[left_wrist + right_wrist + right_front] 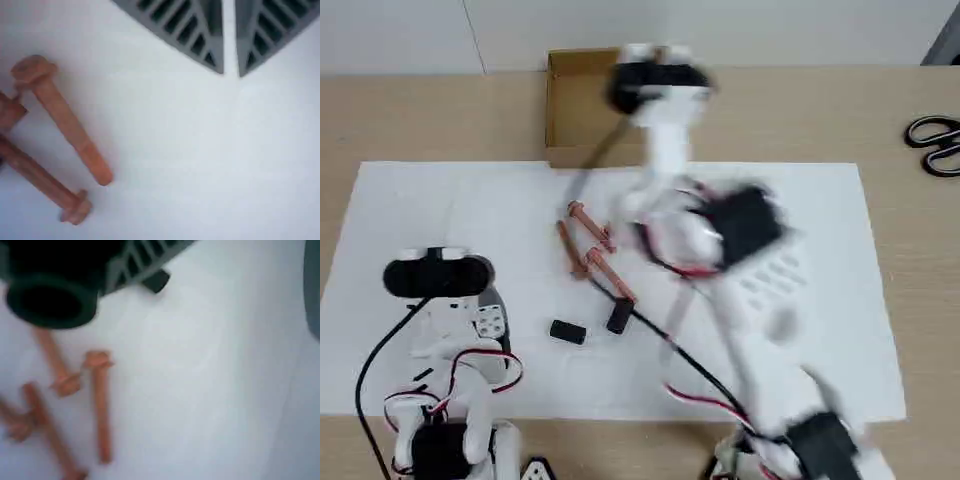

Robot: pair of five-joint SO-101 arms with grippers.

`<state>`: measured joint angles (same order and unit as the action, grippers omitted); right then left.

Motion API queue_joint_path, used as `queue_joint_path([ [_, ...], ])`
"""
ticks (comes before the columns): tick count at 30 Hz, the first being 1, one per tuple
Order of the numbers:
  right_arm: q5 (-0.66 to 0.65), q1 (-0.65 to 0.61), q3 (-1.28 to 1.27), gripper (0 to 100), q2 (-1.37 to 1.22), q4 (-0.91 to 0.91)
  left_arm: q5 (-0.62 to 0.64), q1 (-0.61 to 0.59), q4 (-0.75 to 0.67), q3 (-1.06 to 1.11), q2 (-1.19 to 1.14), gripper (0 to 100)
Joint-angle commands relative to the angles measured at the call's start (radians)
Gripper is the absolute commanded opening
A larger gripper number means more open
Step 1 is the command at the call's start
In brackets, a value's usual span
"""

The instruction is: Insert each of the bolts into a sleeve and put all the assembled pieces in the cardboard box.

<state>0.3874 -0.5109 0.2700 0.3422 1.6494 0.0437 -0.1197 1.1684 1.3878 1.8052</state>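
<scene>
Left arm (440, 300) tucked back, fingers (200, 35) pinched together on nothing; right arm (740, 300) stretched over the bolts (588, 245), grip unclear. Paper (440, 210) on wooden counter (420, 110).

This is looking like a small robotics lab. One robot arm (445, 340) is standing at the near edge of a pale wooden table (420, 110) and a second arm (720, 240) is stretching out beside it, both trailing loose black and red cables (368, 365). A white sheet of paper (470, 220) is covering the middle of the table. A cardboard box (570, 110) is sitting at the sheet's far edge, scissors (935, 143) are lying by the table's right edge, and a plain white wall (720, 25) is running behind.
</scene>
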Motion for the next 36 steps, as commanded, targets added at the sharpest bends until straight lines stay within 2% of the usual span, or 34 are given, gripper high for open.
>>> queue_joint_path([
  [1, -0.008, 0.127, -0.175, 0.6, 0.249, -0.12, 0.003, 0.069, 0.002, -0.042, 0.009, 1],
  [7, -0.008, 0.274, -0.694, 0.6, 0.613, -0.4, 0.003, 0.087, -0.055, -0.131, 0.009, 1],
  [12, -0.009, 0.374, -1.217, 0.5, 0.911, -0.72, 0.003, 0.094, 0.003, -0.282, -0.018, 1],
  [18, -0.167, 0.371, -1.628, 0.4, 1.241, -0.986, 0.005, 0.094, 0.118, -0.492, -0.278, 1],
  [21, -0.175, 0.371, -1.728, 0.4, 1.369, -0.99, 0.048, 0.094, 0.133, -0.598, -0.46, 1],
  [27, -0.178, 0.378, -1.863, 0.4, 1.472, -0.992, 0.353, 0.095, 0.14, -0.857, -0.896, 1],
  [29, -0.176, 0.378, -1.895, 0.4, 1.468, -0.995, 0.411, 0.101, 0.18, -0.961, -1.066, 1],
  [33, -0.175, 0.378, -1.953, 0.4, 1.471, -0.995, 0.43, 0.163, 0.319, -1.191, -1.404, 1],
  [36, -0.175, 0.378, -1.953, 0.4, 1.472, -1.001, 0.516, 0.196, 0.4, -1.389, -1.616, 1],
])
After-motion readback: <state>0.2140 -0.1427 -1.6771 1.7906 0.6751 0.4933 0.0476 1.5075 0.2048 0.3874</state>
